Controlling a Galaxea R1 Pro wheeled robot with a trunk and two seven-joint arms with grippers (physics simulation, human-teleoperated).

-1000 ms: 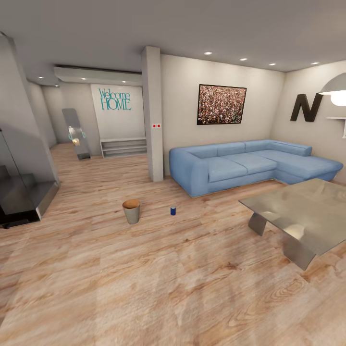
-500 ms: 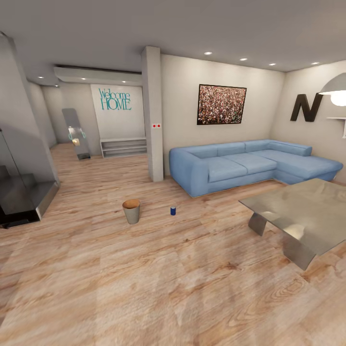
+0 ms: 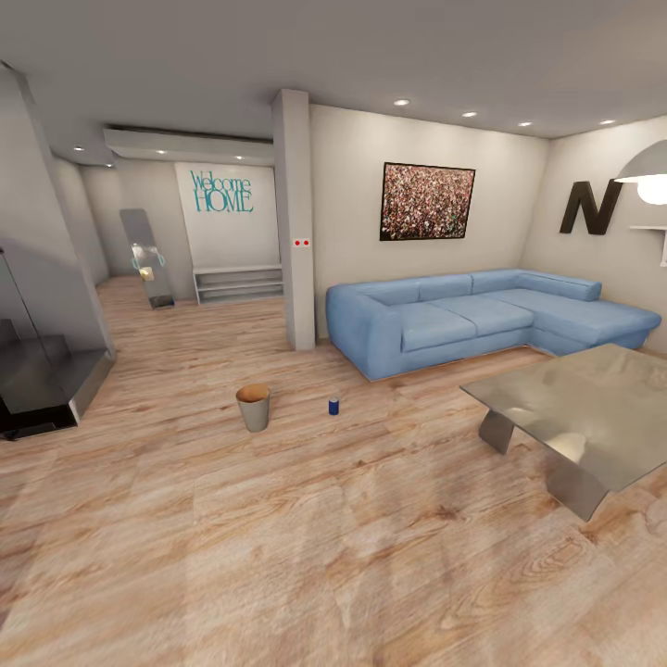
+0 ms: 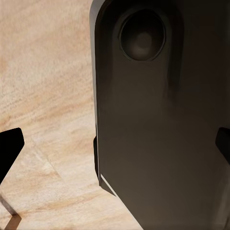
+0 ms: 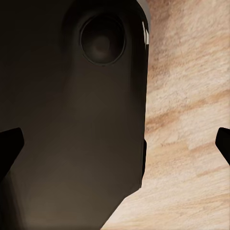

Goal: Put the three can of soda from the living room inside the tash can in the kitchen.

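Observation:
In the head view, the grey tash can (image 3: 253, 409) with its tan-brown rim stands upright on the pale plank floor of the living room. One dark blue can of soda (image 3: 333, 406) stands upright a short way to its right, apart from it. The two orange cans are out of view. My left gripper (image 4: 115, 146) hangs open over the floor beside a dark part of the robot's body, with nothing between its fingertips (image 4: 9, 148). My right gripper (image 5: 115, 143) is open too, its fingertips (image 5: 9, 143) far apart and holding nothing.
A light blue corner sofa (image 3: 463, 320) lines the far wall under a black N (image 3: 588, 207). A grey low table (image 3: 579, 412) stands at the right. A square pillar (image 3: 295, 222) rises behind the bin, and a dark stair unit (image 3: 42, 380) sits at the left.

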